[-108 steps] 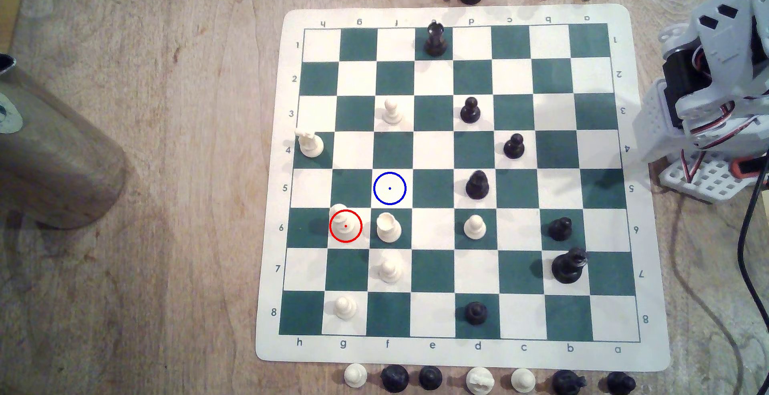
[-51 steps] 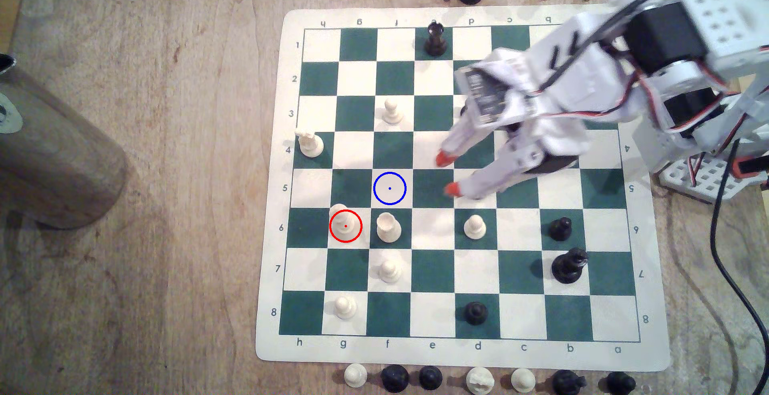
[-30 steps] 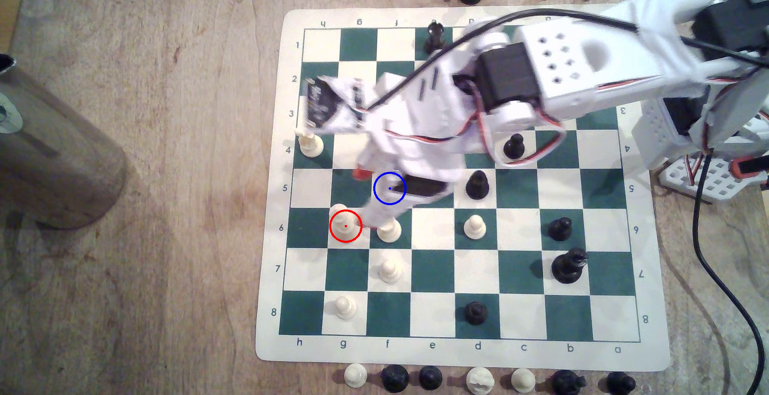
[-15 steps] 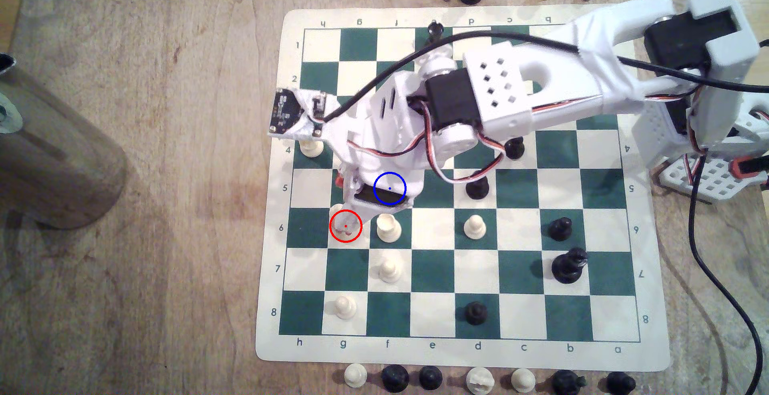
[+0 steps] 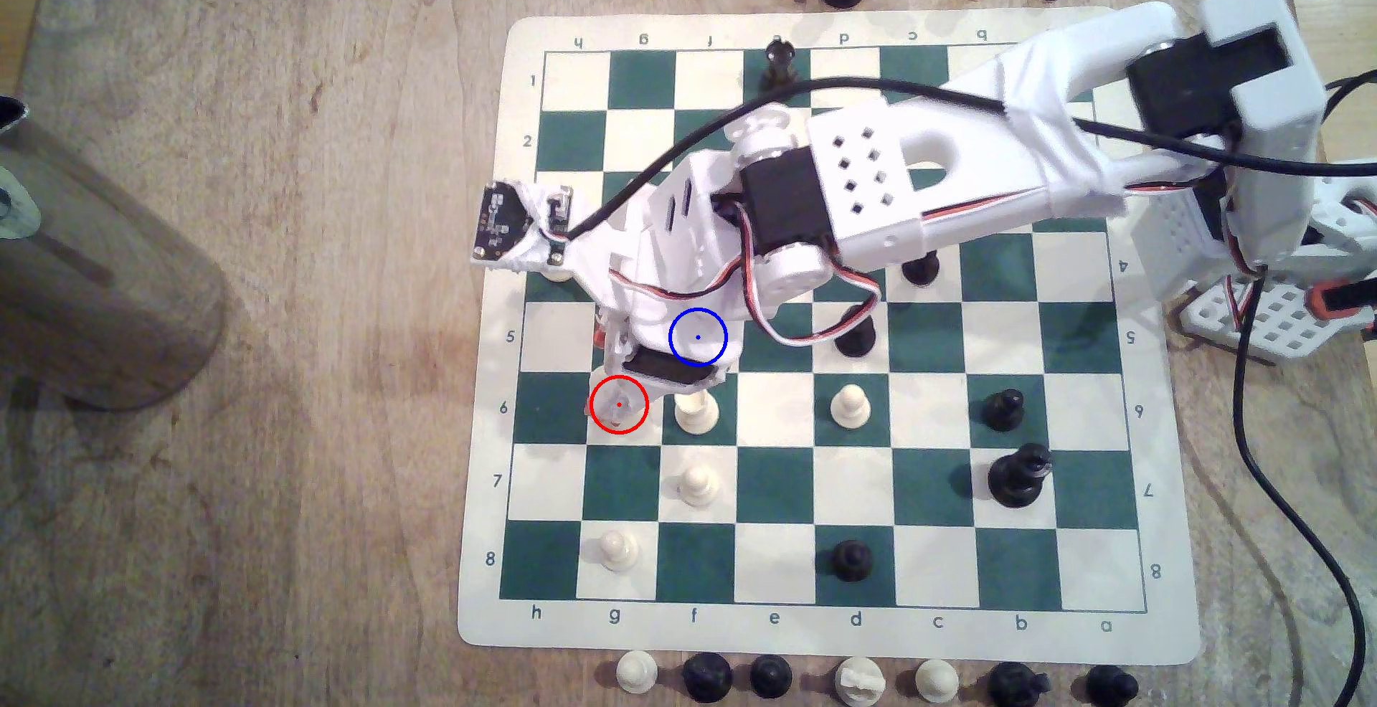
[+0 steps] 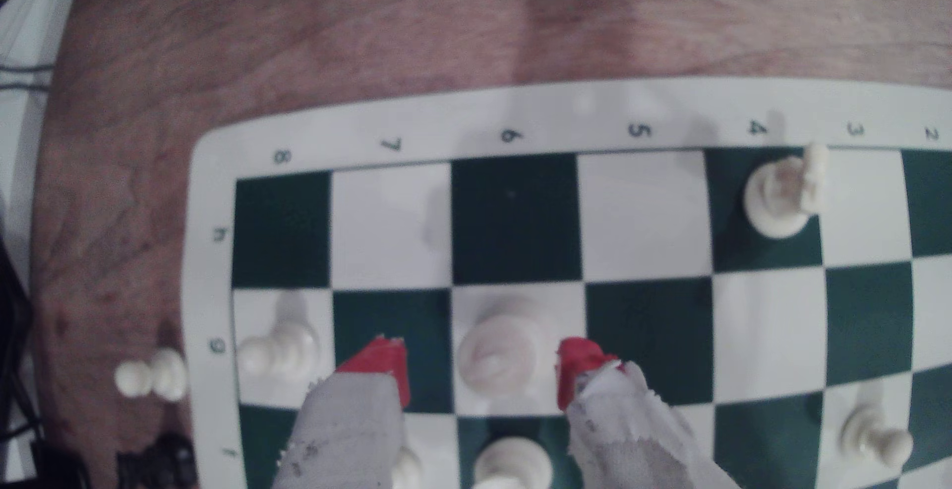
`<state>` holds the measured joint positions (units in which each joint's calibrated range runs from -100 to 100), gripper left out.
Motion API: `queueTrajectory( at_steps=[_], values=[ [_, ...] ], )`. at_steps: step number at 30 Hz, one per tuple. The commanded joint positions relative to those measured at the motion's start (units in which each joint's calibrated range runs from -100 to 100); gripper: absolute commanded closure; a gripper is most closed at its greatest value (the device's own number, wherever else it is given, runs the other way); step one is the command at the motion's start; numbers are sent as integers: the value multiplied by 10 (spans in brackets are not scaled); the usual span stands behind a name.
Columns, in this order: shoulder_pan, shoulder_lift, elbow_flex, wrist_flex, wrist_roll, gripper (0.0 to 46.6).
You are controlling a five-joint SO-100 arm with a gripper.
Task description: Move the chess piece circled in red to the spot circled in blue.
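Note:
The chess piece circled in red [image 6: 497,360] is cream-white and stands on a cream square in row 6, seen from above in the wrist view. My gripper [image 6: 484,365] is open, one red-tipped finger on each side of the piece with gaps showing. In the exterior view the gripper [image 5: 607,379] hangs over the red ring, and a finger covers most of the piece [image 5: 624,409]. The blue ring [image 5: 698,337] is drawn over my wrist, which hides the spot circled in blue beneath it.
A cream cup-topped piece [image 5: 697,413] stands one square to the exterior view's right of the red ring. Cream pawns [image 5: 697,483] [image 5: 617,549] lie nearer the front, and a cream knight [image 6: 778,195] stands in row 4. A shiny grey cylinder [image 5: 97,268] stands off the board.
The arm swung from its base at the exterior view's right across the board to the red ring. In the last half second the open gripper sank a little further around the piece.

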<state>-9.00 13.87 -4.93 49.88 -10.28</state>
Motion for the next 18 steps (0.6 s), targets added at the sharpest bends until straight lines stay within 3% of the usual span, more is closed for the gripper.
queueTrajectory(
  at_steps=[1,18],
  values=[
    [-1,-4,-42,-13,-2,310],
    [-11,15,-38,-22,-2,332]
  ],
)
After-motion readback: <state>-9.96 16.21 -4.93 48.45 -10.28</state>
